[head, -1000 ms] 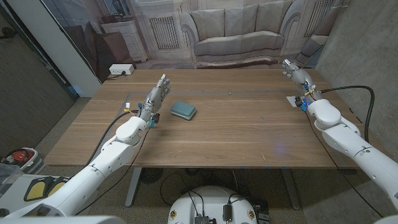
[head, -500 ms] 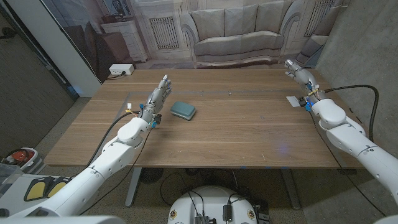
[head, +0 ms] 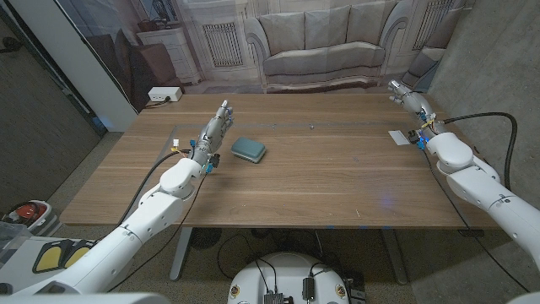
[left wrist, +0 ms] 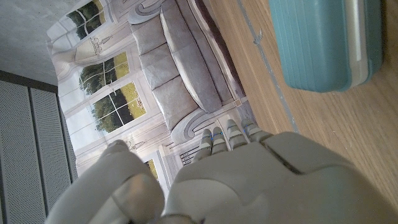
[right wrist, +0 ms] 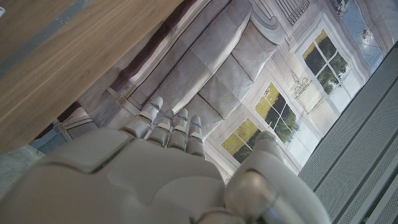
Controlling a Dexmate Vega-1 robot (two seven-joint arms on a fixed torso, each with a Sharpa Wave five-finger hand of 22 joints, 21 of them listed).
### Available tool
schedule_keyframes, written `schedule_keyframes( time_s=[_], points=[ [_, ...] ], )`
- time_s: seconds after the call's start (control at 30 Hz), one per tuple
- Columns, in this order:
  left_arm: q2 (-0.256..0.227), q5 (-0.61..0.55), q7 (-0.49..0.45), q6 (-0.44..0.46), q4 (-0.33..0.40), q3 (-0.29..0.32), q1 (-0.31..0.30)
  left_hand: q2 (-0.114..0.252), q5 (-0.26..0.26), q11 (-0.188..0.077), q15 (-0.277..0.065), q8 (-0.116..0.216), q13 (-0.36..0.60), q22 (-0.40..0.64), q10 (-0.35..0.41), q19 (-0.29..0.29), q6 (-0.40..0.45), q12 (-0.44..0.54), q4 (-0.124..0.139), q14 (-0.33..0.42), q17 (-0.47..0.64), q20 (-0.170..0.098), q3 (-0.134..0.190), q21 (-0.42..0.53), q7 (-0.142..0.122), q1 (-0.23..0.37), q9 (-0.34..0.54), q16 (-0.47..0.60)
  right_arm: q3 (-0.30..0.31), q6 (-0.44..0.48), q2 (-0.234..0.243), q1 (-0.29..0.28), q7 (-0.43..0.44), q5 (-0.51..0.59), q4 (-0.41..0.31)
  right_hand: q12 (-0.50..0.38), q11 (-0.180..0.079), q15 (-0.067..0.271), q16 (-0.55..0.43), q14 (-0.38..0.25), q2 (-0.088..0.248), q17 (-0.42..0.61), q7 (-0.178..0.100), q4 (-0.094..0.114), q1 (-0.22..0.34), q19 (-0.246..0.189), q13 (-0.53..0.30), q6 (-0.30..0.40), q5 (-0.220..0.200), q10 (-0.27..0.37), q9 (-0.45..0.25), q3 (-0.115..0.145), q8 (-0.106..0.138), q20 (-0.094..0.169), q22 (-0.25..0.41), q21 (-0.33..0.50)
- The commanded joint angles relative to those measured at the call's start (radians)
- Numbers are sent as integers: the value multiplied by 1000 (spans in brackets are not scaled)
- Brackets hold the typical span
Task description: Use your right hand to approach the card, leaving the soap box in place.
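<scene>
Staged lab: printed sofa backdrop [head: 316, 38], table with soap box and card

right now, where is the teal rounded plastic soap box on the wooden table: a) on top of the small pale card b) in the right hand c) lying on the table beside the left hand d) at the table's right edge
c: the teal rounded plastic soap box lies on the wooden table just beside the left hand, far from the small pale card and the right hand.
</scene>
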State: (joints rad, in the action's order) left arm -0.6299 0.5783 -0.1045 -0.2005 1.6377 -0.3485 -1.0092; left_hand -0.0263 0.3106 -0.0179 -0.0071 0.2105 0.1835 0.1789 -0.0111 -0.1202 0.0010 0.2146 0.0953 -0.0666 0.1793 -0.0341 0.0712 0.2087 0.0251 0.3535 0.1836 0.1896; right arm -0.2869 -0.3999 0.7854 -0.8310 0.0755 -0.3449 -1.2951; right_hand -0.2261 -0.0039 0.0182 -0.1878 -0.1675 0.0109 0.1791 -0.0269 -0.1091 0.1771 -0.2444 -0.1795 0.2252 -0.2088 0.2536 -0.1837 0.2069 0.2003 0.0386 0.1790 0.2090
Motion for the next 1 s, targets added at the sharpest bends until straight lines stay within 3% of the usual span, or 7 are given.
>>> schedule_keyframes(
  time_s=[0.03, 0.6, 1.0],
  points=[
    [0, -6, -5, 7, 5, -3, 10, 1, 5, -2, 0, 3, 4, 3, 8, 5, 6, 2, 2, 2, 3, -28, -8, 0, 3, 8, 5, 5, -25, 1, 13, 19, 74, 105, 27, -3, -4, 3, -7, -14, -2, 2, 1, 0, 1, -13, -5, 11, -7, 13, -3, -1, 4, 52, 5, 3],
    [-14, -8, -17, 18, 22, 10, 5, 3, 5, -3, -1, 2, 5, 2, 12, 8, 12, 1, 1, 8, 3, -24, -10, 0, 0, 11, 5, 5, -54, 6, 12, 58, 127, 179, 70, -6, -12, 8, -9, -31, -6, 3, -11, 0, -3, -23, -5, 26, -10, 25, -3, -5, 6, 54, 5, 5],
    [-13, -5, -20, 3, 22, 19, -9, 5, 5, -5, -1, 2, 5, 2, 16, 10, 15, 1, 1, 12, 4, -22, -12, -1, -1, 13, 5, 5, -66, 82, 26, 66, 156, 201, 67, -6, -16, 10, -9, -35, -7, 3, -16, -1, -3, -27, -5, 30, -13, 28, -3, -6, 6, 55, 5, 5]
  ],
)
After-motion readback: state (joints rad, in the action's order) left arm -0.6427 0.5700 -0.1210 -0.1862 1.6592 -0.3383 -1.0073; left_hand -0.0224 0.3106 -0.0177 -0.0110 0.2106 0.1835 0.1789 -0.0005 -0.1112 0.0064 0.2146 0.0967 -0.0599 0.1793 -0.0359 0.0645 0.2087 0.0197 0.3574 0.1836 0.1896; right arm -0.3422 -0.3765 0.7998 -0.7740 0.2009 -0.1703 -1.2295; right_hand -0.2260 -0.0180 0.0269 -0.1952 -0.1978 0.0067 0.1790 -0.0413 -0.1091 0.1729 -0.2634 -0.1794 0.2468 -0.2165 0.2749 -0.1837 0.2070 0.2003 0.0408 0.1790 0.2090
